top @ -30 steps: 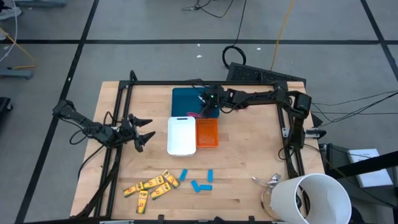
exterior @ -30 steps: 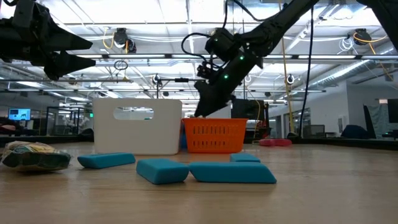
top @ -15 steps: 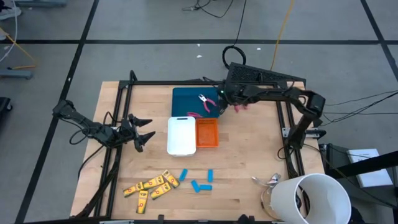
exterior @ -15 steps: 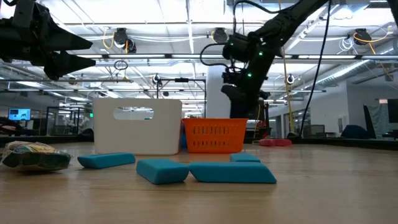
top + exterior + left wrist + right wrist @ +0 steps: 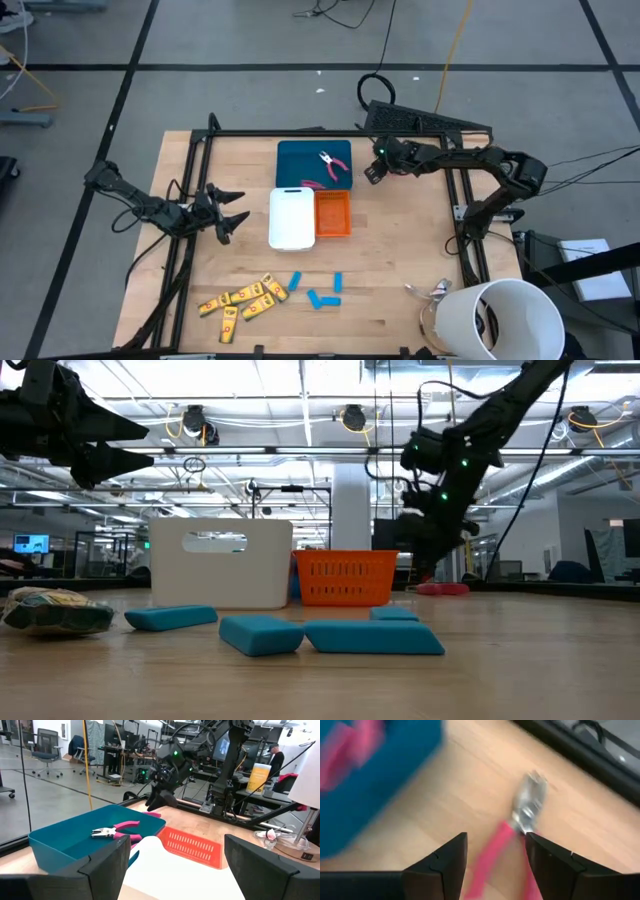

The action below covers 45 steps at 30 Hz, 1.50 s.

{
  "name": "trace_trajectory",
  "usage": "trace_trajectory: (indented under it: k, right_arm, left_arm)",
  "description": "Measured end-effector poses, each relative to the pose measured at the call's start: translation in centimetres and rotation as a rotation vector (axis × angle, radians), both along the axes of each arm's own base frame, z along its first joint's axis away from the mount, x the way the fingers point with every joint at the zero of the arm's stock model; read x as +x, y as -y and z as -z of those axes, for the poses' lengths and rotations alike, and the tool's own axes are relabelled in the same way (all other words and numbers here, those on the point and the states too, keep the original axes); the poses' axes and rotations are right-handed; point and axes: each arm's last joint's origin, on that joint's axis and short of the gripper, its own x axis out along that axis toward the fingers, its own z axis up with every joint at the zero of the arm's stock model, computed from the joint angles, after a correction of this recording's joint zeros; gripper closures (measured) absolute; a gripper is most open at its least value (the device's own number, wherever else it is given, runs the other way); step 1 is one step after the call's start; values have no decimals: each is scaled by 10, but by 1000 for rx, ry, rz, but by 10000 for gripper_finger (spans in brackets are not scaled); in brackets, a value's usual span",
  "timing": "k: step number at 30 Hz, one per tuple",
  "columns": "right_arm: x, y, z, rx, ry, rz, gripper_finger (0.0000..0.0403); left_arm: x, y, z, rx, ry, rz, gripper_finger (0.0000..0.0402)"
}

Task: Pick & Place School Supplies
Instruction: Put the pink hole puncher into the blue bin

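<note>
Two pink-handled tools lie inside the teal tray [image 5: 295,160]. Another pliers [image 5: 520,820] lies flat on the wood just right of that tray, its metal head pointing away from my right gripper [image 5: 495,840]. That gripper [image 5: 371,172] is open and hovers low over the tool, with the pink handles showing in the gap between its fingers; it touches nothing. My left gripper [image 5: 240,207] waits open above the table's left side. Several yellow pieces [image 5: 245,297] and four blue pieces [image 5: 320,290] lie flat near the table's near edge.
A white tray [image 5: 292,218] and an orange tray [image 5: 333,213] stand side by side at the table's middle, just nearer than the teal tray. A big white cup [image 5: 505,320] lies at the near right corner. A black frame [image 5: 460,215] runs along the table's edges.
My right gripper has moved from above the teal tray toward the table's right edge, past the tray's right wall, and has sunk lower. The pliers in the teal tray, covered by the gripper before, now lies in plain sight.
</note>
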Motion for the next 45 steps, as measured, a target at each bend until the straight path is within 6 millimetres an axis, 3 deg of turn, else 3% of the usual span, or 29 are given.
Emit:
trace_trajectory:
  k: [9, 20, 45]
  right_arm:
    - [-31, 8, 26, 20, -81, 165, 211]
    - [-36, 3, 39, 32, -22, 126, 214]
    - [-37, 0, 43, 57, 15, 103, 303]
  left_arm:
    - [0, 0, 0, 0, 0, 0, 78]
    - [0, 0, 0, 0, 0, 0, 78]
    - [0, 0, 0, 0, 0, 0, 78]
